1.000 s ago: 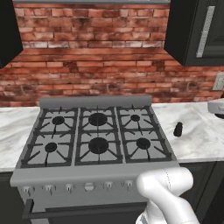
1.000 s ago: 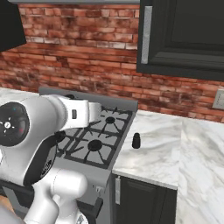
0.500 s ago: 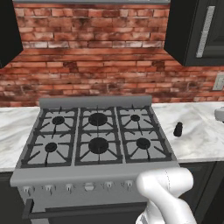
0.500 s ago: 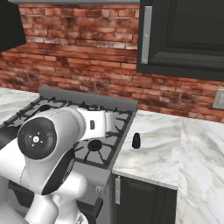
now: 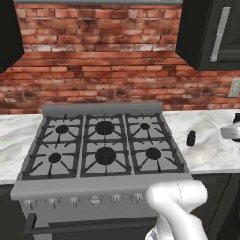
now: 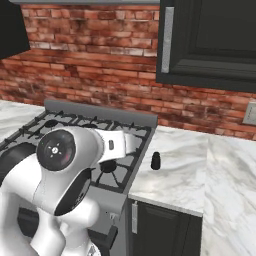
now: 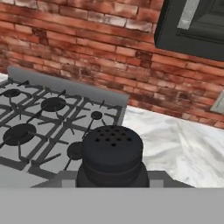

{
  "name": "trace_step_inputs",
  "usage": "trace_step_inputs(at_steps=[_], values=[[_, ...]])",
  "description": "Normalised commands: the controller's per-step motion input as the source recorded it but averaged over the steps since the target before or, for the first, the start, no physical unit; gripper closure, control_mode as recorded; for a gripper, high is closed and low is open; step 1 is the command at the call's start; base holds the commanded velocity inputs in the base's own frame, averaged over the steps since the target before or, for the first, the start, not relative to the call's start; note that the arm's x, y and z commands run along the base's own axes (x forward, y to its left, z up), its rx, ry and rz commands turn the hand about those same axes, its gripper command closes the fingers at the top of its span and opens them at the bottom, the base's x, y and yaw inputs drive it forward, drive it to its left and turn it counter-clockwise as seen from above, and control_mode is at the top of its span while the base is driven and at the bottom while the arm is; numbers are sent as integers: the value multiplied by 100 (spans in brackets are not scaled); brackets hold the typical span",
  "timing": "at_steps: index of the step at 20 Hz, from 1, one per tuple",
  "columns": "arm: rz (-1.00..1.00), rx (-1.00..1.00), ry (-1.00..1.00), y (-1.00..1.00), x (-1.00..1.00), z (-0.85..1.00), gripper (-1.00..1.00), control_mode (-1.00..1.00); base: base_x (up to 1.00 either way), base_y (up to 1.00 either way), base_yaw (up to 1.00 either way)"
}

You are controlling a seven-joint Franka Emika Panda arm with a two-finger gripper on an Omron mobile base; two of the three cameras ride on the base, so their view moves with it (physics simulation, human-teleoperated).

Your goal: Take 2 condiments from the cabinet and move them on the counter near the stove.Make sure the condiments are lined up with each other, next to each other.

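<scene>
Item: second black condiment shaker [image 7: 113,155], pinched upright in the gripper [image 7: 112,179], carried above the stove [image 5: 105,145]; to be set down upright on the counter [image 5: 211,145] right of the stove, just beside the first shaker [image 5: 191,138], in line.

A red brick wall [image 5: 103,70] with pale mortar lines runs behind the whole cooking area. A pale wall outlet [image 6: 249,113] sits on the bricks at the far right, low on the wall. Under the worktop, to the right of the range, stands a dark base cabinet door [image 6: 162,230] with a short silver handle [image 6: 134,217].
</scene>
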Motion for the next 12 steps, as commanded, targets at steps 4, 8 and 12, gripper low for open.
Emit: trace_step_inputs(at_steps=[4,8,12], values=[[0,-2,9,-16,19,-46,100,-100,0,0,0],[0,0,13,-22,19,-35,100,-100,0,0,0],[0,0,10,-27,10,-26,100,-100,0,0,0]])
